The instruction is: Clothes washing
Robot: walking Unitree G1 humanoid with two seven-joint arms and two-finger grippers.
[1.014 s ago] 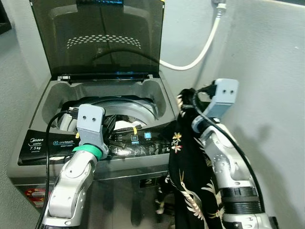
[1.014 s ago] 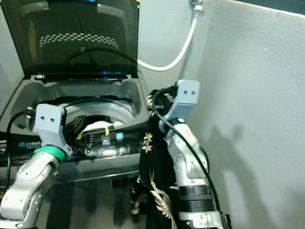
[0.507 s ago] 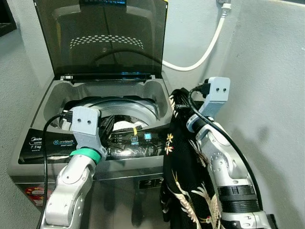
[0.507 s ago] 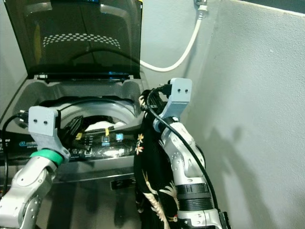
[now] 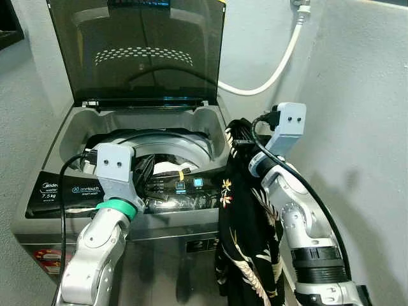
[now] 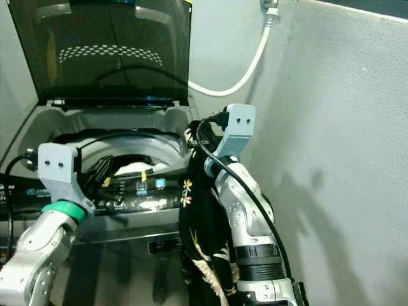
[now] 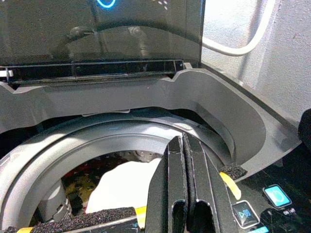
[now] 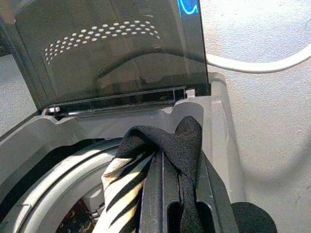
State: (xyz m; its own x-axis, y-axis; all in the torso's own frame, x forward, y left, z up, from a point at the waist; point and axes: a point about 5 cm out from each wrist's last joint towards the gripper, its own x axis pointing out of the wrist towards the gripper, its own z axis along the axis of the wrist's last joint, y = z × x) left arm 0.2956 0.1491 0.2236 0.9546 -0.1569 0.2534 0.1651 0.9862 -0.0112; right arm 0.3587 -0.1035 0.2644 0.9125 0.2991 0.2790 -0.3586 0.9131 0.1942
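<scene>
Grey top-loading washing machine (image 5: pixel 64 127) stands ahead with its dark lid (image 5: pixel 137 48) raised against the far wall. In the left eye view the right gripper (image 5: pixel 237 131) sits over the machine's right rim, pinching a black floral garment (image 5: pixel 245 236) that hangs down the machine's right front side. The left gripper (image 5: pixel 143 167) hovers at the near edge of the drum (image 5: pixel 167 141), beside the control panel (image 5: pixel 70 189). A white hose (image 5: pixel 271 70) curves along the far wall.

In the left wrist view the left gripper's fingers (image 7: pixel 176 170) are pressed together over the drum, where pale laundry (image 7: pixel 129 182) lies.

In the right wrist view black cloth (image 8: pixel 167 138) is bunched between that gripper's fingers (image 8: pixel 155 187), above the drum's right edge.
</scene>
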